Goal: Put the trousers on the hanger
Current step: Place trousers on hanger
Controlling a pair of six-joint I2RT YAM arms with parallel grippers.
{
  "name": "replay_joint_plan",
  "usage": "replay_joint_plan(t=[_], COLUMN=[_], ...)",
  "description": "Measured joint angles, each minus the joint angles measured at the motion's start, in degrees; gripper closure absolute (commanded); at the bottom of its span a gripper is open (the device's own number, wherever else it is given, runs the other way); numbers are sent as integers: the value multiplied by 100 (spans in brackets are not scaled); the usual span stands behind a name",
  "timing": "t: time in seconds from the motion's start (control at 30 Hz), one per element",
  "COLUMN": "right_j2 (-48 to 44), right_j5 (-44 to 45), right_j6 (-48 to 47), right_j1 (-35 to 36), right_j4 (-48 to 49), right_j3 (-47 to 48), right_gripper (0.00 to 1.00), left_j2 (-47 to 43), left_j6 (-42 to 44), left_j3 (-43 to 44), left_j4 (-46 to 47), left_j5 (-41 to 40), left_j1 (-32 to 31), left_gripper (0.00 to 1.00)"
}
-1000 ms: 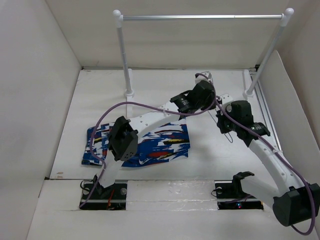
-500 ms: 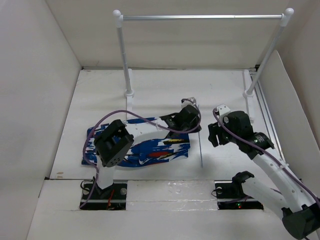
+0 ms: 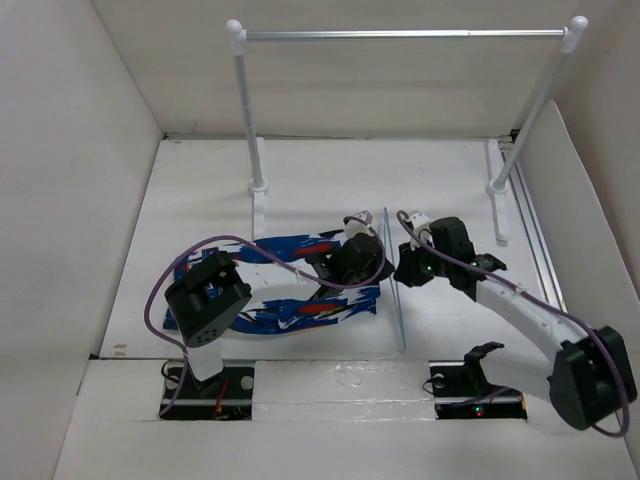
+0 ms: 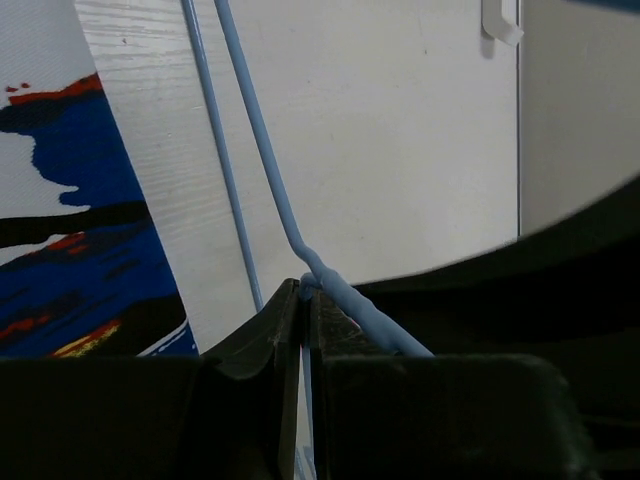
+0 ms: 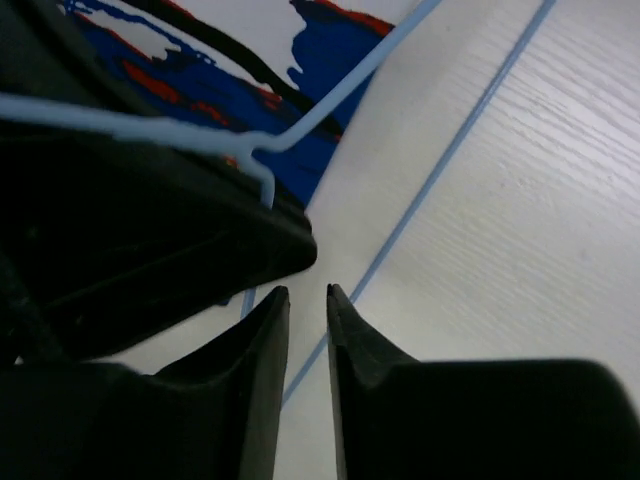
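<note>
Left gripper pinches hanger wire at the tip only; right gripper narrow, w/ nothing inside. Risk: thin wire can twist/slip & snag trousers by tabletop near edge

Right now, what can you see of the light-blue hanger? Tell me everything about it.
The hanger is thin light-blue wire, a near-straight line from above, just right of the trousers. The left pincer is shut on its twisted neck; two wire sides run on from there over the white table. The right pincer hovers with jaws nearly together above one side; whether it touches is unclear.
</note>
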Motion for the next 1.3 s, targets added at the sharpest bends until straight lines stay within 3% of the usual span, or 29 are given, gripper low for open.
replay_joint_plan(t=[0.1, 0.3, 0.57, 0.7, 0.73, 0.77, 0.83, 0.9, 1.17, 1.3], right_j2=[721, 1777, 2520, 2684, 2702, 2715, 2721, 2734, 2256, 1631], right_j5=[-229, -511, -577, -595, -584, -577, -529, -509, -509, -695], right_j6=[192, 723, 1314, 1508, 1558, 1565, 1611, 1637, 1561, 1220], right_j1=[-15, -17, 66, 125, 133, 149, 195, 236, 146, -461], right_j4=[669, 1805, 2756, 3071, 3128, 3134, 3174, 3230, 3012, 2452], right_j3=[-39, -116, -212, -247, -251, -262, -273, -273, -267, -79], right_gripper=[63, 58, 56, 60, 70, 70, 83, 100, 100, 100], left_j2=[-87, -219, -251, -256, -256, -256, -247, -247, -260, -457], left_j6=[-48, -90, -90, -85, -79, -81, -96, -96, 4, 66], left_j3=[-133, -197, -269, -302, -319, -339, -354, -354, -420, -662], left_j4=[-2, -170, -254, -223, -203, -164, -81, -39, 24, 17], left_j5=[-236, -704, -1047, -1082, -1084, -1071, -1010, -931, -772, -802], left_j1=[0, 79, 116, 157, 160, 168, 173, 170, 63, 63], left_gripper=[100, 100, 100, 100, 100, 100, 100, 100, 100, 100])
